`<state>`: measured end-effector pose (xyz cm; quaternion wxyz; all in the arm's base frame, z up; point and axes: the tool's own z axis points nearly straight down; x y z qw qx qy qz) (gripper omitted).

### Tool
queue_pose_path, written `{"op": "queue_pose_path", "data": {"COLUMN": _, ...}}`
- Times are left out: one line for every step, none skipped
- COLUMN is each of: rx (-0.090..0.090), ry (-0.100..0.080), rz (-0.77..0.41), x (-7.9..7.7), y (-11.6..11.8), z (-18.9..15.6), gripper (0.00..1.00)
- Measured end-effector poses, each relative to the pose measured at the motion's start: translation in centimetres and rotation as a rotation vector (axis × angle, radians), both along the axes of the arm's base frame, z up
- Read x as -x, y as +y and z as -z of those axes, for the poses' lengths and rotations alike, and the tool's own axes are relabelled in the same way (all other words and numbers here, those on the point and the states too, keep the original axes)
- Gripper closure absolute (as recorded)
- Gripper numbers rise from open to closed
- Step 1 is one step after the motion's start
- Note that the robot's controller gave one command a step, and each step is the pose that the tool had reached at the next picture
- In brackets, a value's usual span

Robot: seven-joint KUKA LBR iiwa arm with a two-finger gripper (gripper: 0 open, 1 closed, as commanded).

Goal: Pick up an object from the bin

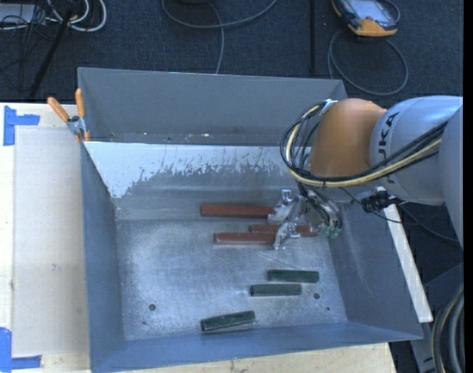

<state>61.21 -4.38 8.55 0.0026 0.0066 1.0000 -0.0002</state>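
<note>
Carpet (244, 49), dark blue, is lying beyond the bin's far side, with black cables (221, 49) looping over it and a yellow-edged device (366, 14) resting there. The grey metal bin (205, 107) is taking up the middle, its sloped walls and floor showing pale scuffs (thickest along the foot of the far wall). From the right the arm (422, 146) is reaching in, carrying an orange cover (341, 138) and wrist cables (286, 150).

The gripper (285, 222) is hanging low at the right of the bin floor, among the right ends of three reddish-brown bars; whether it is spread or pressed together I cannot tell. The far brown bar (238, 210) and the near brown bar (244, 238) are lying roughly parallel. The short brown bar (267, 228) is sitting between them, right against the gripper.

Nearer, two dark green bars (293, 276) are lying close together, and a lone green bar (227, 322) is lying toward the near wall.
</note>
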Motion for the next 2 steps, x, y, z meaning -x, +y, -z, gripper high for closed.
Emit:
{"op": "queue_pose_path", "data": {"rx": 0.000, "ry": 0.000, "rz": 0.000, "x": 0.0, "y": 0.0, "z": 0.0, "gripper": 1.00}}
{"op": "queue_pose_path", "data": {"rx": 0.001, "ry": -0.004, "rz": -0.024, "x": -0.5, "y": 0.5, "z": -17.4, "gripper": 1.00}}
